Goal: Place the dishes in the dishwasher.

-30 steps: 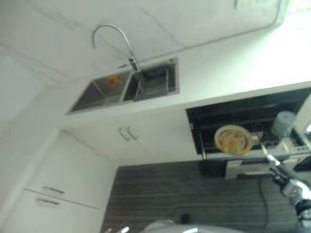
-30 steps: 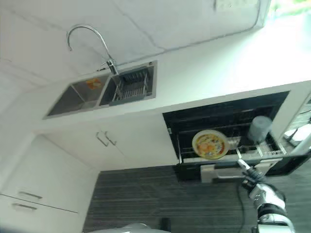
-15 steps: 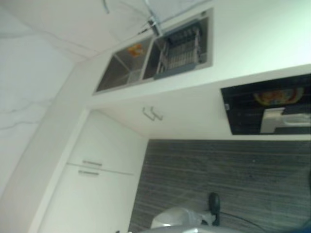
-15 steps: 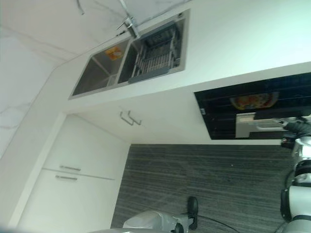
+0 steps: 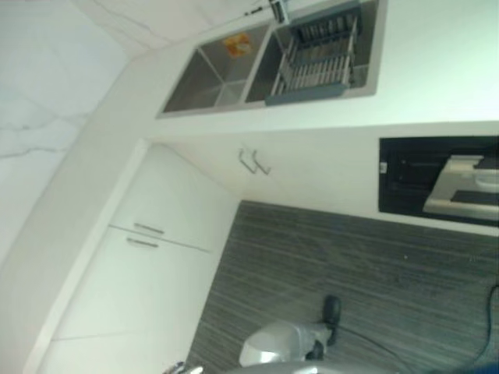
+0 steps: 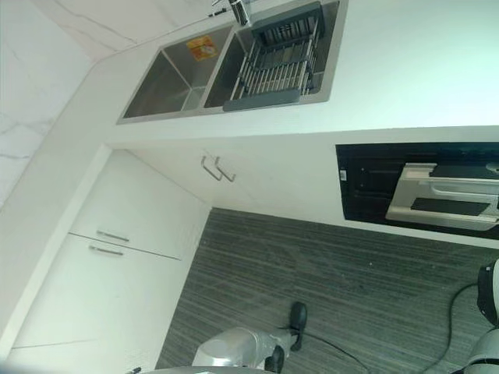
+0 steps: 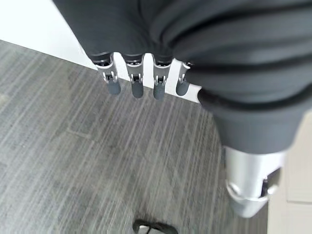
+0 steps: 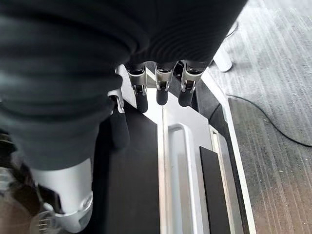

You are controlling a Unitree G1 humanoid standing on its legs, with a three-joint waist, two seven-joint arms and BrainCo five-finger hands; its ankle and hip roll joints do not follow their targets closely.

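From my head, the left eye view puts the dishwasher [image 5: 440,181] as a dark opening under the white counter [image 5: 437,70], off to my right of the double sink [image 5: 273,58]. Its silver-fronted drawer [image 5: 464,187] sits almost shut in that opening, its long axis running along the counter edge. No dish can be made out inside from here; the sink basin next to the grey drying rack [image 5: 316,62] holds only something small and orange.

The right eye view gives the same layout: the drawer [image 6: 444,195] lies below and to the right of the sink, with the cabinet handles [image 6: 217,168] under the sink.

In my left wrist view, my left hand [image 7: 141,78] hangs over the striped floor [image 7: 97,161], fingers straight and a little apart, holding nothing.

In my right wrist view, my right hand [image 8: 156,83] is just above the drawer's silver front, fingers straight, close together and empty, their tips pointing along its long recessed handle [image 8: 180,170]. I cannot tell whether they touch it. My right hand is clearly the nearer one, so I judge any next move on the drawer falls to it.
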